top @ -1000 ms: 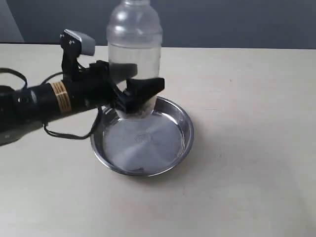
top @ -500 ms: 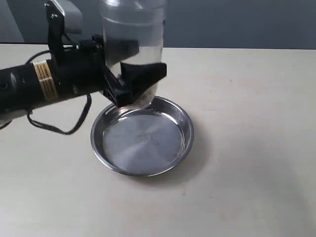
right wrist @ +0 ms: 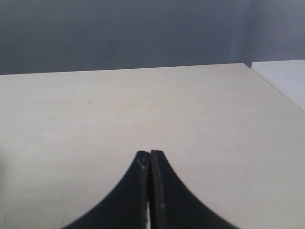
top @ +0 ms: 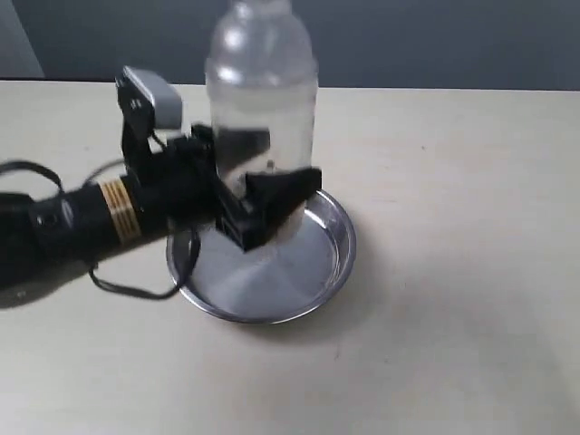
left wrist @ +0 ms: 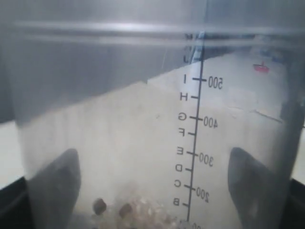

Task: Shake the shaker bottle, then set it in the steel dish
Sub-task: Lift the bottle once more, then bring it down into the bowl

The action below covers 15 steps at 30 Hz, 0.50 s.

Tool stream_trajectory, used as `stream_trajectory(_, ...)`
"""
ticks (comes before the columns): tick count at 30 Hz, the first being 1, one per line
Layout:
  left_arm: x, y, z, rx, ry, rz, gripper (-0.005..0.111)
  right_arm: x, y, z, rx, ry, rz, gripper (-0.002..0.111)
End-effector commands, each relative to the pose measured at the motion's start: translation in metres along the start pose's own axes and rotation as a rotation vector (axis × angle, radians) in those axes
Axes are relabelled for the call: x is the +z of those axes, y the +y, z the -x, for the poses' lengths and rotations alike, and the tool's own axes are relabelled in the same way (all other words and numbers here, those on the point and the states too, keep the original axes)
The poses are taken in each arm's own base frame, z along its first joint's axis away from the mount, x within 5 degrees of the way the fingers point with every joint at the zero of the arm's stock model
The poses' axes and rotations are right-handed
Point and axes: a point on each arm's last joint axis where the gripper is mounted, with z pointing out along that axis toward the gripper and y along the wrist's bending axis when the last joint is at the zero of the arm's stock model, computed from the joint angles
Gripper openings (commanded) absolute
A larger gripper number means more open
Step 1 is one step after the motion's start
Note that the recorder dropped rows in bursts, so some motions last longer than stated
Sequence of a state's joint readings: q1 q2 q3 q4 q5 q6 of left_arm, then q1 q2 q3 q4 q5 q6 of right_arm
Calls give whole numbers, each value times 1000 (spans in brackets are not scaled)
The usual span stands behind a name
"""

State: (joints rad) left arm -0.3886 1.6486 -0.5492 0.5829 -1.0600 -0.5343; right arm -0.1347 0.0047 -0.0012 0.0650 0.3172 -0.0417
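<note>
The clear frosted shaker bottle [top: 261,109] stands upright in the air over the back of the steel dish [top: 326,272], blurred by motion. My left gripper [top: 263,195] is shut on its lower body, one black finger in front and one behind. In the left wrist view the shaker bottle [left wrist: 143,133] fills the frame, with a printed scale and brown-and-white grains [left wrist: 128,210] at its base, and dark fingers [left wrist: 250,186] on both sides. My right gripper [right wrist: 150,155] is shut on nothing above bare table; it does not show in the exterior view.
The beige table [top: 453,317] stretches round the dish. The left arm's black forearm and cable [top: 63,227] lie over the table to the left of the dish. A dark wall runs behind the table's far edge.
The left gripper and bottle rose and shifted left half a second ago, then dropped back down and right over the dish. The dish has stayed in place.
</note>
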Motion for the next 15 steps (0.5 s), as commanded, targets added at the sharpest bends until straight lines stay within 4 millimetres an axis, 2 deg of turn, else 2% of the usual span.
stream_trajectory(1,-10,8,-35,-108,-4,28,0,0,0,1,0,-16,-5,-1)
stream_trajectory(5,-12,-8,21,31,-175,-49,0,0,0,1,0,-16,-5,-1)
stream_trajectory(6,-12,-9,24,57,-121,-25,0,0,0,1,0,-16,-5,-1)
stream_trajectory(8,-4,-3,-2,33,99,75,0,0,0,1,0,-16,-5,-1)
stream_trajectory(9,-2,0,-15,-10,131,95,0,0,0,1,0,-16,-5,-1)
stream_trajectory(10,-4,2,-25,-65,90,59,0,0,0,1,0,-16,-5,-1)
stream_trajectory(11,-11,0,-20,-37,-34,-30,0,0,0,1,0,-16,-5,-1)
stream_trajectory(12,-13,1,-18,24,-35,-36,0,0,0,1,0,-16,-5,-1)
stream_trajectory(13,-8,-1,-5,175,-78,-56,0,0,0,1,0,-16,-5,-1)
stream_trajectory(15,1,11,-8,218,4,24,0,0,0,1,0,-16,-5,-1)
